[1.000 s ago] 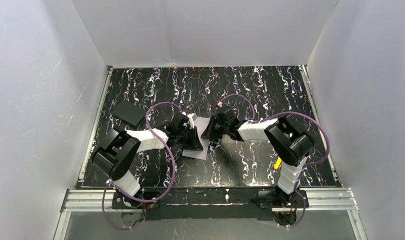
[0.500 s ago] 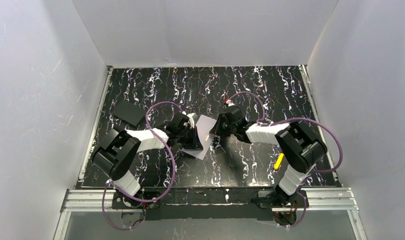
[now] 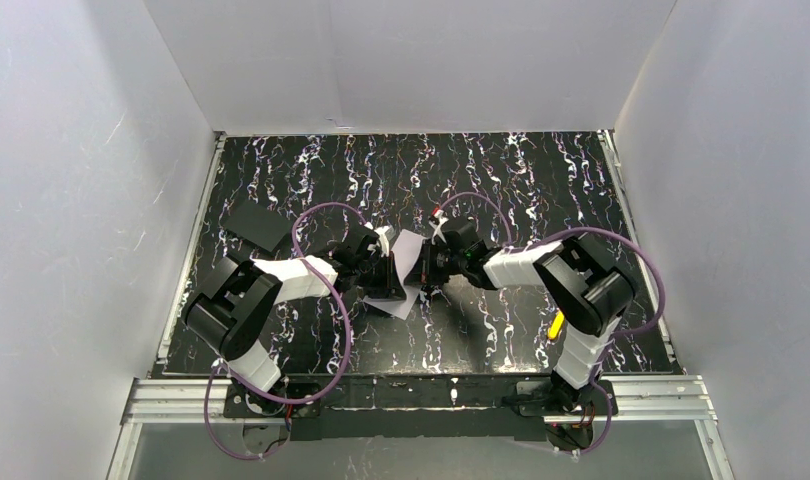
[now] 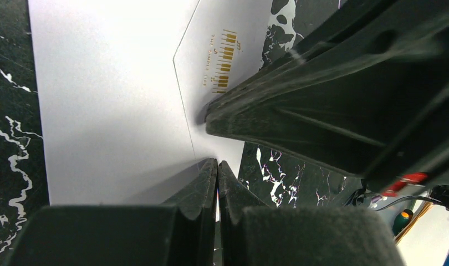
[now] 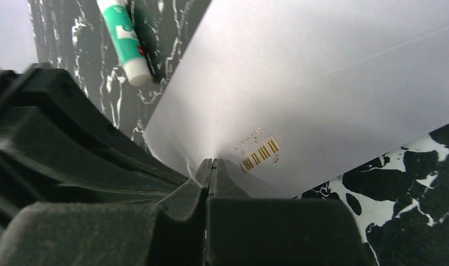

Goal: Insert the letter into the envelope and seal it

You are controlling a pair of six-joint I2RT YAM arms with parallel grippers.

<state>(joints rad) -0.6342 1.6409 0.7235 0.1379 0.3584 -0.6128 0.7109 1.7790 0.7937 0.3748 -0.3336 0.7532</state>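
The pale lavender envelope (image 3: 409, 249) lies flat on the black marbled table (image 3: 541, 180), between the two arms. Its pointed flap is folded down, with small gold print (image 4: 225, 61) near the tip. My left gripper (image 4: 217, 164) is shut, its tips resting on the envelope (image 4: 100, 94) at its edge. My right gripper (image 5: 211, 163) is shut too, its tips pressed on the envelope (image 5: 322, 72) beside the gold print (image 5: 259, 151). In the top view the left gripper (image 3: 391, 287) and right gripper (image 3: 425, 268) nearly meet. The letter is hidden.
A green and white glue stick (image 5: 124, 40) lies on the table just past the envelope's far edge. A flat black piece (image 3: 258, 227) sits at the table's back left. White walls close in the table on three sides.
The right gripper drew back to the right, baring more of the envelope, then came back left onto it. The left arm has stayed still.
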